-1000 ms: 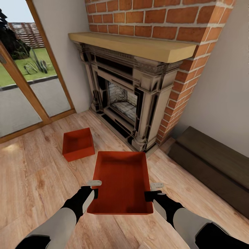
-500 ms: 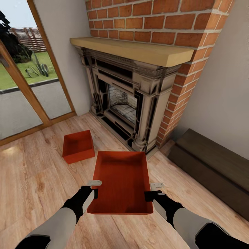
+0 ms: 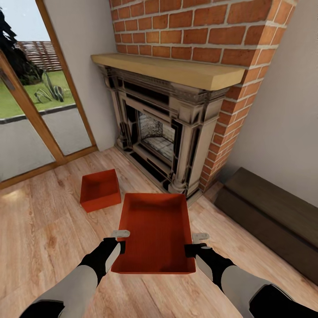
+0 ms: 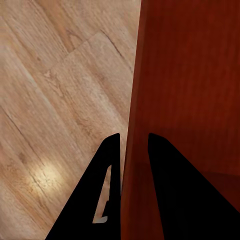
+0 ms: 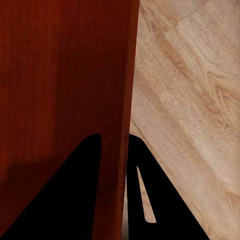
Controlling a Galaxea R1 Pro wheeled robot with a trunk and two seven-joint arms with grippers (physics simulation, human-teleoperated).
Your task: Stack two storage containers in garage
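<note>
Both grippers, left (image 3: 118,240) and right (image 3: 197,244), are clamping the near container's (image 3: 154,229) side walls; the other container (image 3: 100,190) is sitting far left.

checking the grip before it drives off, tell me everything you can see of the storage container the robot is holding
The held storage container is an orange-red, lidless, shallow rectangular box with thin walls and nothing inside. It sits level above the light wood-plank floor, long axis pointing toward the fireplace. The left gripper pinches its left side wall and the right gripper its right wall, one finger inside and one outside in each wrist view. Nothing else touches it; the second container lies apart on the floor.
</note>
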